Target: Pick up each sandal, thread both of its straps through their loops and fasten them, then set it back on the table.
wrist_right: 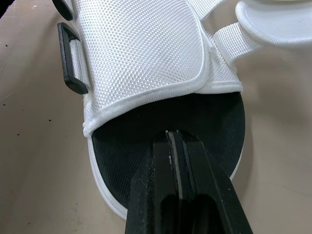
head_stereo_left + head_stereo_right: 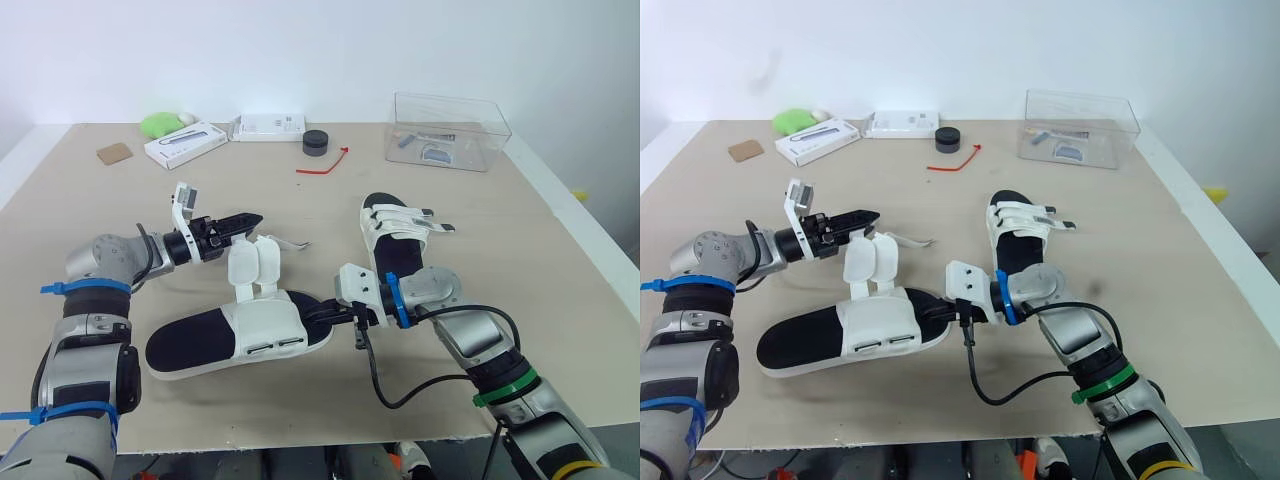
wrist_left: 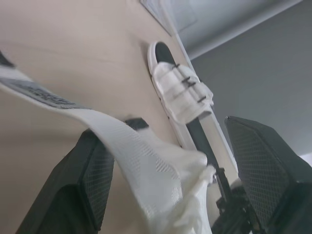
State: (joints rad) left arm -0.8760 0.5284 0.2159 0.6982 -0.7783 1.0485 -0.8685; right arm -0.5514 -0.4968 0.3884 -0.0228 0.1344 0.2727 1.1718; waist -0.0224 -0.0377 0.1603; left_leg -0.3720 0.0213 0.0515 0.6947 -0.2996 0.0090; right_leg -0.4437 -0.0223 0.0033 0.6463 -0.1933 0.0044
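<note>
Right fingers (image 1: 156,185) closed flat together, nothing seen between them. The right gripper (image 1: 175,132) has its tip resting on the black footbed at the open end of the near sandal (image 2: 200,350), just short of the white mesh upper. Left fingers (image 3: 92,180) wide apart. A white woven strap (image 3: 141,156) runs across the gap and lies against one finger, not clamped. The left gripper (image 2: 252,222) sits just at 12 o'clock of the near sandal's raised straps. Sandals: two, both white with black footbeds, both on the tabletop (image 2: 560,260). The near sandal lies low centre, long axis about 9 to 3 o'clock. Its upper-band end points to 3 o'clock toward the right gripper, and the long bare footbed lies toward 9. Its two strap flaps (image 2: 255,265) stand loose and unthreaded. Two black loops (image 2: 270,347) show on the side of the upper at 6 o'clock. The far sandal (image 2: 395,228) lies at 2 o'clock of the near one, long axis about 11 to 5 o'clock. Its straps lie across the upper, and its near end is hidden behind the right wrist. Along the far edge: one clear plastic box (image 2: 445,130), one black round piece (image 2: 316,142), one red tie (image 2: 325,165), two white boxes (image 2: 185,143), one green object (image 2: 160,123), one brown square (image 2: 114,153).
</note>
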